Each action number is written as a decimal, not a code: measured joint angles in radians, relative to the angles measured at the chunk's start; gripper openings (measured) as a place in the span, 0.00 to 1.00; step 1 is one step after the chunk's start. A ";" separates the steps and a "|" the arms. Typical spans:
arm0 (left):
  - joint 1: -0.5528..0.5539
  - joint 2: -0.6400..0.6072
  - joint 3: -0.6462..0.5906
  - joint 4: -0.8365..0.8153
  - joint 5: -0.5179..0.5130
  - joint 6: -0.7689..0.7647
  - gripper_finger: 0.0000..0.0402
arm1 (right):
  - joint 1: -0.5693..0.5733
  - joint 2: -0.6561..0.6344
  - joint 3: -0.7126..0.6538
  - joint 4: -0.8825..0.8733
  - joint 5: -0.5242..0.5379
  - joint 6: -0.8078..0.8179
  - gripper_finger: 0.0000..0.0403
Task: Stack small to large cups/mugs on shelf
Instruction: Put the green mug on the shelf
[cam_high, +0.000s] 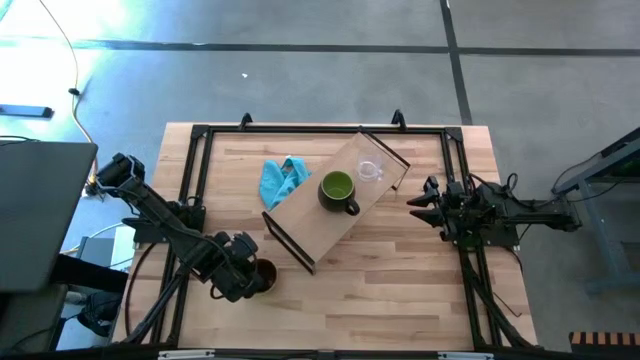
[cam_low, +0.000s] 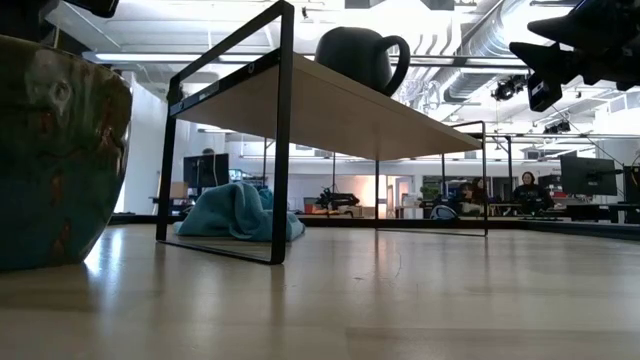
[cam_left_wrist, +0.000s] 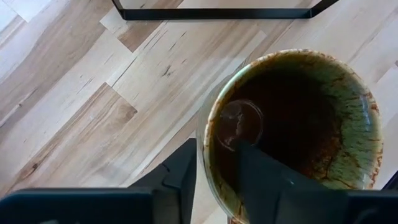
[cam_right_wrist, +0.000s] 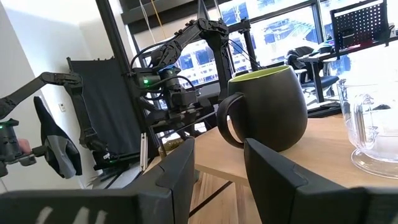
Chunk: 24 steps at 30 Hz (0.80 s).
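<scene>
High view: the shelf (cam_high: 335, 215) sits mid-tabletop carrying the green mug (cam_high: 338, 190) with the glass cup (cam_high: 370, 171) at its two o'clock; the right gripper (cam_high: 422, 203) waits at three, fingers spread.

Left wrist view: the left gripper (cam_left_wrist: 214, 177) straddles the brown mug (cam_left_wrist: 292, 121) rim, ready for lifting; whether it pinches, I cannot tell.

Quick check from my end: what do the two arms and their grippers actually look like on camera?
Both arms are dark, nearly black, built of jointed segments with thin black cables along them. The left gripper and right gripper each end in two dark, tapered fingers. No markings or labels show on them.
</scene>
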<state>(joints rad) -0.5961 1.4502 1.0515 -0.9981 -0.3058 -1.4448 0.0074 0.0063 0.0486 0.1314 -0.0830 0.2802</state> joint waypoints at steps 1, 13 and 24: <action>0.000 0.000 0.000 0.000 0.000 0.000 0.25 | 0.000 0.000 0.000 0.000 0.000 0.000 0.32; 0.000 0.000 0.000 -0.030 -0.024 0.161 0.33 | 0.000 0.000 0.000 0.000 0.000 0.000 0.32; 0.024 0.000 0.000 0.007 -0.079 0.568 0.34 | 0.000 0.000 0.000 0.000 0.000 0.008 0.32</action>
<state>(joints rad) -0.5722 1.4502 1.0515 -0.9916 -0.3852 -0.8766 0.0074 0.0063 0.0486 0.1314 -0.0834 0.2886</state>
